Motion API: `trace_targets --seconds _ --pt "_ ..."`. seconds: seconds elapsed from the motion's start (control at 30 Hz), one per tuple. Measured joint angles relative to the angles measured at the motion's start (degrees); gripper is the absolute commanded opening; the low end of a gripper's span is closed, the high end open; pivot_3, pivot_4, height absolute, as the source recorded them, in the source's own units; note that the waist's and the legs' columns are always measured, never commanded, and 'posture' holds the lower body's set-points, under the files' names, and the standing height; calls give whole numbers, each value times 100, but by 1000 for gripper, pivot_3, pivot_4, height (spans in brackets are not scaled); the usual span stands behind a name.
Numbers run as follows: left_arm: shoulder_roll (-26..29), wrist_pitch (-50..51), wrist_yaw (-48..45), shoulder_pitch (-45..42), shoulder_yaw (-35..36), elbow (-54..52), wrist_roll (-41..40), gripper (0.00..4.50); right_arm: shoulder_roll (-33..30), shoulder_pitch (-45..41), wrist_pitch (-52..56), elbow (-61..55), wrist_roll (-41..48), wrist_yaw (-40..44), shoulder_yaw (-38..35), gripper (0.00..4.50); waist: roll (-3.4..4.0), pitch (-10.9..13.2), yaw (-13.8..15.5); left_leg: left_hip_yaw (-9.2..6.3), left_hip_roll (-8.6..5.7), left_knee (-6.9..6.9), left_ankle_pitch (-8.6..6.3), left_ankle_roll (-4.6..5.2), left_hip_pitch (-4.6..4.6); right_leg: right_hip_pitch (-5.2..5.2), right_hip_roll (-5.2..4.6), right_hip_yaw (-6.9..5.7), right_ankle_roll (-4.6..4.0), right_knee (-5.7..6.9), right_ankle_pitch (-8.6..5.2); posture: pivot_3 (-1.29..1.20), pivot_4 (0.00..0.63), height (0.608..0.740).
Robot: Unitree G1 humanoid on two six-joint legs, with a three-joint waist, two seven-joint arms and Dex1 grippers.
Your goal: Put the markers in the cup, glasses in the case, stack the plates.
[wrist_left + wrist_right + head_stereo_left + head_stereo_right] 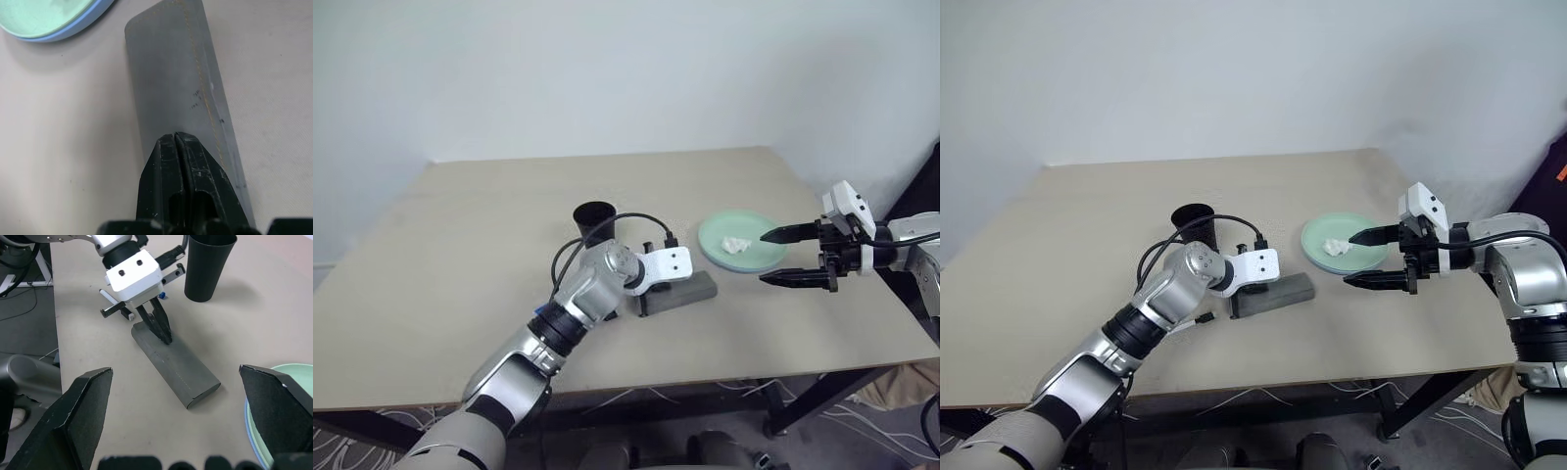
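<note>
Case (176, 364): one unit, a grey rectangular box with rounded corners and a matte top bearing a fine stitched line along its length. It lies flat and shut on the beige table (460, 294), near the front edge and roughly central. Its long axis runs nearly parallel to the front edge, the end on the robot's right angled slightly away from the robot, toward the plates.

Left gripper (165, 335): two black fingers pressed together with no gap. The tips stand on or just above the case's top at its left end, pointing steeply down; the head views hide the fingers behind the white wrist housing. Whether the tips touch the lid cannot be told.

Right gripper (781, 257): two black tapered fingers spread wide, holding nothing. It hangs above the table at the robot's right, pointing left. The upper finger (790, 233) overlaps the near right rim of the plates.

Plates: two, round, shallow, smooth plastic, stacked. The mint green plate (759, 250) sits on a light blue plate (80, 24), whose rim shows beneath it. One small crumpled white tissue (736, 245) lies on the green plate.

Cup (594, 221): one, plain black, tapered, wider at the rim. It stands upright just behind the case's left end.

Marker (161, 295): a blue tip shows beside the left wrist housing; the number of markers cannot be told.
</note>
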Motion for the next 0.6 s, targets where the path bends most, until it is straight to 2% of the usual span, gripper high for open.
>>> trace_targets --seconds 0.2,0.33,0.6 --pt "71 167 49 83 48 -204 -84 32 11 -53 1 5 -1 1 8 4500 0 0 -1 0 1 0 0 0 1 -1 0 -1 -1 1 -1 0 0 732" --pt "147 239 136 63 476 -323 -388 32 40 -102 0 29 -5 1 32 4500 0 0 -3 -1 2 0 0 0 0 -2 0 0 0 1 0 0 0 732" --pt "1128 607 -236 -141 1113 -810 -934 32 185 -347 -60 155 -39 6 180 4500 0 0 -6 -1 4 -4 0 0 2 -4 3 -1 -1 2 -1 0 0 732"
